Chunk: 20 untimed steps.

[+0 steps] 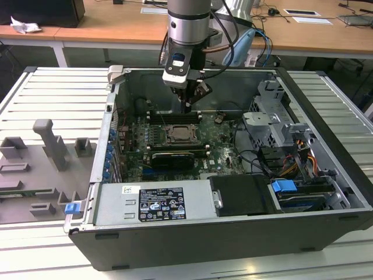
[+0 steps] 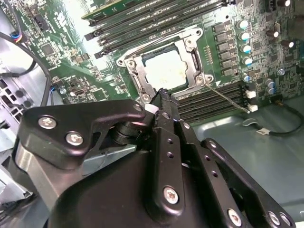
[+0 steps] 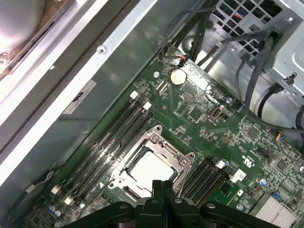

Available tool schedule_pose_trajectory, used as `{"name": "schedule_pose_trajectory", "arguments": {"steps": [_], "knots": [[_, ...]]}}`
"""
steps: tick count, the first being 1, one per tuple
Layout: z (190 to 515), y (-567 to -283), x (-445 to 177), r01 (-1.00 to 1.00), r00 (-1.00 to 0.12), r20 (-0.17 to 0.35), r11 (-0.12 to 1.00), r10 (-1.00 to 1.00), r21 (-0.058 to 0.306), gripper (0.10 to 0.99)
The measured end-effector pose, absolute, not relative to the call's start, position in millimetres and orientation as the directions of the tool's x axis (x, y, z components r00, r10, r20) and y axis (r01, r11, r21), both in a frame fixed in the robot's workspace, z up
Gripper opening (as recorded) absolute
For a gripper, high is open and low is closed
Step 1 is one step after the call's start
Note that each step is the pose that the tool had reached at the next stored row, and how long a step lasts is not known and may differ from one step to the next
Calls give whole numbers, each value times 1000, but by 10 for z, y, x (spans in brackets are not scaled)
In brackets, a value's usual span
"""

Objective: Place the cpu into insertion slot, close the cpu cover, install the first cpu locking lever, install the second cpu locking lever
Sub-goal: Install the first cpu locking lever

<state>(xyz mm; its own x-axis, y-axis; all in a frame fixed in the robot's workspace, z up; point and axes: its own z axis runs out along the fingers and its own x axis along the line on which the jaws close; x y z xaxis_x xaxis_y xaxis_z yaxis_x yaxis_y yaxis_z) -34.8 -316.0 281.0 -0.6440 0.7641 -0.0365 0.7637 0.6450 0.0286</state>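
The cpu (image 2: 164, 71) lies flat in the insertion slot (image 1: 178, 135), its pale silver top showing in both wrist views (image 3: 149, 168). The cpu cover (image 2: 194, 54) rests down around it as a shiny metal frame (image 3: 164, 145). One thin wire lever (image 2: 228, 99) stands out from the socket's corner across the memory slots; another (image 2: 156, 42) runs along the socket's edge. My gripper (image 1: 186, 108) hangs a little above the motherboard, just behind the socket in the exterior view. Its black fingers (image 2: 160, 97) are shut together with nothing seen between them (image 3: 160, 186).
The open computer case (image 1: 326, 151) has high walls around the board. A memory module stands in front of the socket, memory slots (image 2: 142, 19) flank it, and a drive cage (image 1: 271, 116) with cables sits at the exterior view's right. Grey fixtures (image 1: 49, 146) stand on the table.
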Motion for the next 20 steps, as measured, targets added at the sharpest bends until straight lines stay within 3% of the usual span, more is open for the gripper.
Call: {"name": "schedule_pose_trajectory", "arguments": {"steps": [8, 20], "knots": [[2810, -3160, -348, 653, -756, -37, 757, 654, 28, 106], [2810, -3160, -348, 557, -829, -37, 830, 558, 28, 106]]}}
